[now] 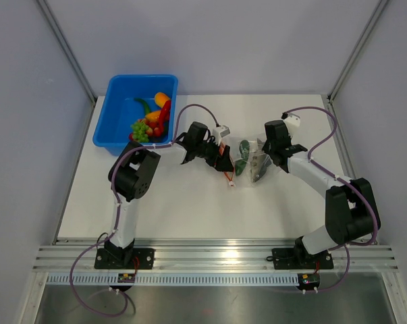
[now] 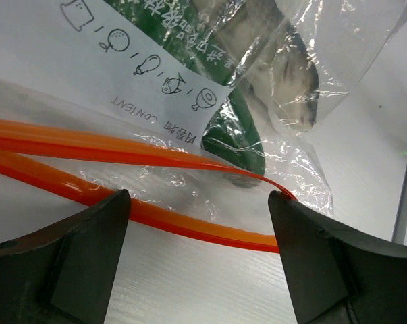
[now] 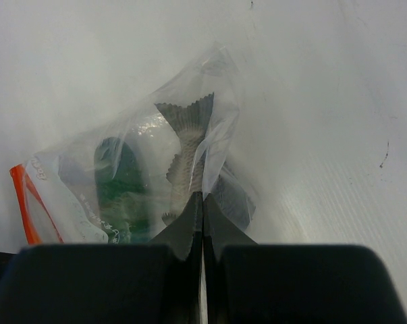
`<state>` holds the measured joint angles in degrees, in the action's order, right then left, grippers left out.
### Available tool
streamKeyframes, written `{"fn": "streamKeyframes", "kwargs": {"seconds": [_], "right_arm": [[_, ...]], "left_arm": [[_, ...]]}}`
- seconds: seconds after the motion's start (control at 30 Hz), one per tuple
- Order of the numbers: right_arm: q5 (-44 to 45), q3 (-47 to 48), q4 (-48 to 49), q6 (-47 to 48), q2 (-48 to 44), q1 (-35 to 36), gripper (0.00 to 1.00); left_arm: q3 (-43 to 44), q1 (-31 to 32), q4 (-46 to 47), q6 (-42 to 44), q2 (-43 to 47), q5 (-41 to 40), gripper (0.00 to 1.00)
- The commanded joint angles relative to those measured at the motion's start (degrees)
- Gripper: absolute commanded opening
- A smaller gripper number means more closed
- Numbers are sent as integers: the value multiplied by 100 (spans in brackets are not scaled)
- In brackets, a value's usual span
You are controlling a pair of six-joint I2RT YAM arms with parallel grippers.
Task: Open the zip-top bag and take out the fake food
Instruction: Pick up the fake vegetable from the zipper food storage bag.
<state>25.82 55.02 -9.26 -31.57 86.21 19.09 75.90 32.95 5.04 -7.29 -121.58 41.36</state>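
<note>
The zip-top bag [image 1: 249, 162] lies on the counter [image 1: 190, 209] at mid-depth, slightly right of centre, between the two arms' wrists and well apart from the blue tub [image 1: 119, 101] at the far left. The left fingers [image 2: 88, 236] are spread wide apart and grip nothing. The bag's orange zip strip [image 2: 88, 145] runs across the gap between them, and the tip of one finger touches or nearly touches the strip's end. In the left wrist view the two tracks of the strip diverge toward the right side of the picture. The white label [image 2: 122, 67] sits just beyond the strip. The right fingers [image 3: 203, 209] are pressed fully together, their tips pinching the clear film at the end of the bag opposite the strip. Two pieces of fake food are inside the bag: a green cucumber [image 3: 119, 182] and a grey fish [image 3: 186, 155], lying side by side. The tub holds further pieces: a yellow-orange pepper [image 1: 162, 98], red pieces [image 1: 164, 113] and green grapes [image 1: 140, 128].
</note>
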Motion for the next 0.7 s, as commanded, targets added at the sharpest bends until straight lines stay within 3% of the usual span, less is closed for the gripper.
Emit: {"fn": "streamKeyframes", "kwargs": {"seconds": [0.0, 0.07, 0.23, 0.27, 0.3, 0.33, 0.43, 0.63, 0.67], "right_arm": [[-69, -9, 179, -68, -61, -28, 0], [-69, -18, 187, -68, -70, -28, 0], [-51, -44, 187, -60, -114, -28, 0], [-60, -53, 205, -60, -122, -28, 0], [-51, -62, 196, -60, -131, -20, 0], [-34, -62, 196, -60, -140, -28, 0], [-25, -62, 196, -60, -140, -28, 0], [-7, -62, 187, -51, -149, -20, 0], [1, -71, 187, -42, -158, -28, 0]], "left_arm": [[84, 27, 278, -150, -24, 197, 93], [57, 36, 314, -98, -15, 135, 99], [188, 71, 33, 87, -68, -234, 99], [206, 71, -29, 96, -76, -286, 97], [232, 80, -81, 131, -120, -383, 85], [276, 80, -152, 149, -146, -427, 79], [320, 89, -293, 202, -130, -664, 66], [101, 98, -126, 141, 20, -779, 56], [118, 89, -135, 36, -41, -770, 47]]}}
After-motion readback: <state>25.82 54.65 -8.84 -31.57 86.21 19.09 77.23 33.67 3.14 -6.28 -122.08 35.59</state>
